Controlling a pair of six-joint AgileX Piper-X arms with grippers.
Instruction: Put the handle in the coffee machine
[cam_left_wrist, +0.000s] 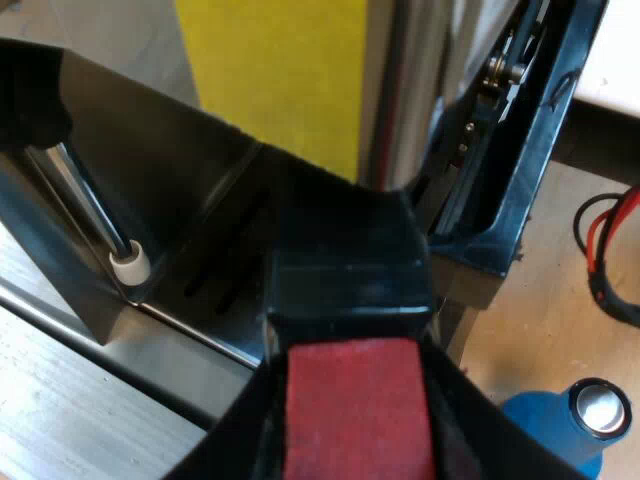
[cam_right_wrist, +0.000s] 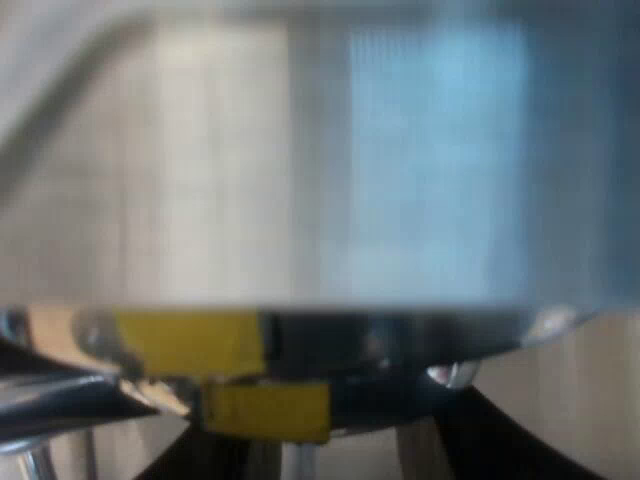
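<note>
Between your left gripper's (cam_left_wrist: 355, 450) jaws sits the dark holder handle with the red end (cam_left_wrist: 350, 290). The jaws are closed on the red part from both sides. Gripping this far back at the tip leaves the forward length free to reach under the machine. It should also give you leverage for the twist that, I judge, locking will call for. Beyond the handle's black block rises the stainless-steel espresso machine (cam_left_wrist: 400, 90). Its slotted dark drip tray (cam_left_wrist: 215, 260) lies just under the handle, and its thin steel steam wand with a white tip (cam_left_wrist: 130, 263) is near but apart. The holder's metal head is hidden behind the block, so I cannot tell whether it is in its seat; treat the task as unfinished. Down on the pale wooden worktop (cam_left_wrist: 545, 300), a blue tamper with a metal cap (cam_left_wrist: 565, 435) stands beside the machine, out of the handle's path. Your right gripper (cam_right_wrist: 320, 460) is close against the machine's brushed metal, and I cannot tell whether it is open or closed.
</note>
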